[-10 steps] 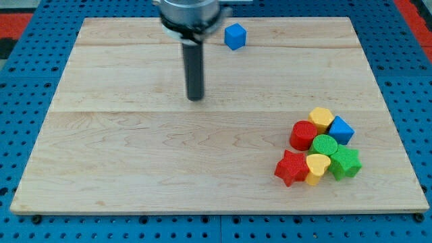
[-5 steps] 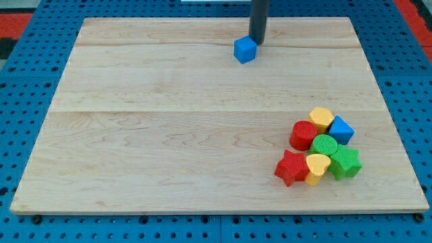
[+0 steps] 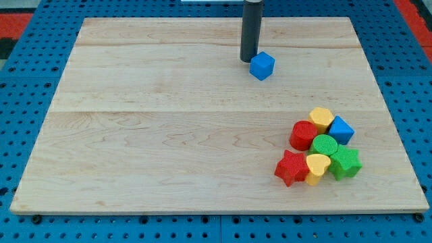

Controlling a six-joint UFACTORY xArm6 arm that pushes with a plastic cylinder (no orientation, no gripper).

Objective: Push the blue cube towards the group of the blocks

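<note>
The blue cube [image 3: 262, 65] lies on the wooden board [image 3: 169, 135] in the upper middle of the view. My tip [image 3: 249, 60] stands just to its upper left, touching or almost touching it. The group of blocks sits at the lower right: a yellow block [image 3: 321, 119], a blue block [image 3: 341, 129], a red cylinder [image 3: 303, 135], a green cylinder [image 3: 325, 145], a green star [image 3: 345, 162], a yellow heart [image 3: 316, 167] and a red star [image 3: 291, 167].
The board lies on a blue pegboard [image 3: 27, 101]. The board's right edge runs close past the group of blocks.
The blue cube has slid down and to the right. My tip went from the board's middle up behind the cube, then followed it down.
</note>
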